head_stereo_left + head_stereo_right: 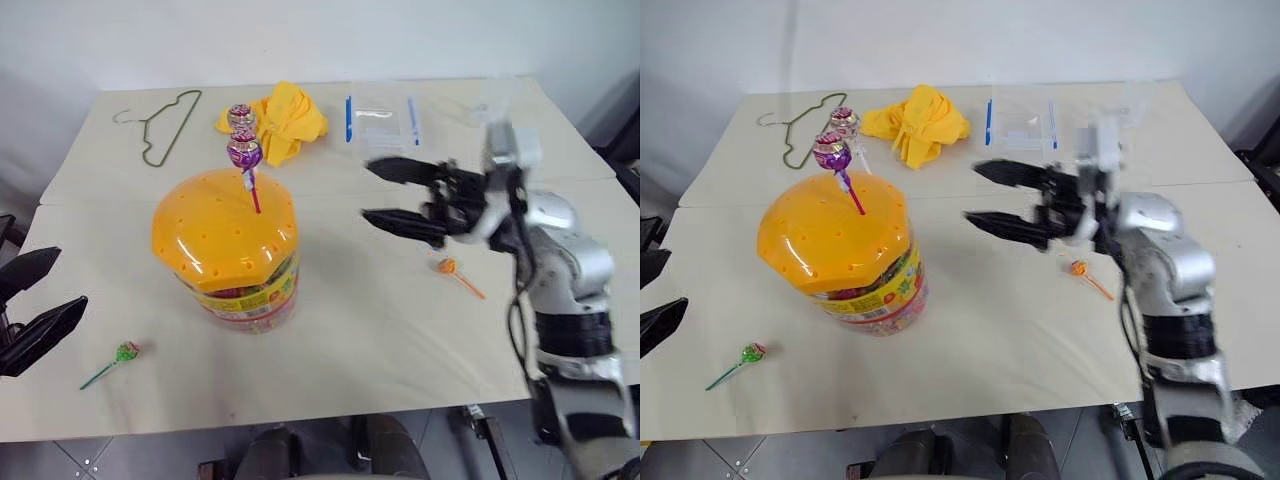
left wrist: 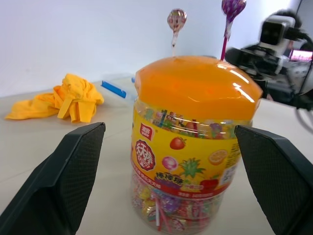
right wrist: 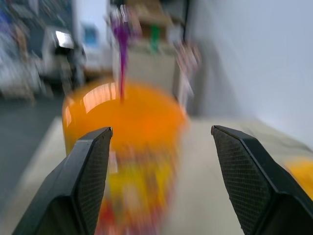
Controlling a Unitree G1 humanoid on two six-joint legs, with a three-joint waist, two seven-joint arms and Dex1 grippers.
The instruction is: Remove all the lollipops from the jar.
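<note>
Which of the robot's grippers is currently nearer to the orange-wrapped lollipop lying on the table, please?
The right. The right gripper, fingers open, hangs well above and to one side of the orange-wrapped lollipop. The left gripper sits at the table's opposite edge, beyond the jar.

Right wrist view blurs the jar (image 3: 128, 161) and its label

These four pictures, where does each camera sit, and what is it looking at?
Left and right eye views: on the head, looking down over the table; both hands show, left hand and right hand.
Left wrist view: along its own open black fingers at the jar.
Right wrist view: along its open fingers at the same jar.
All share the jar and the two lollipops standing in its lid.
</note>
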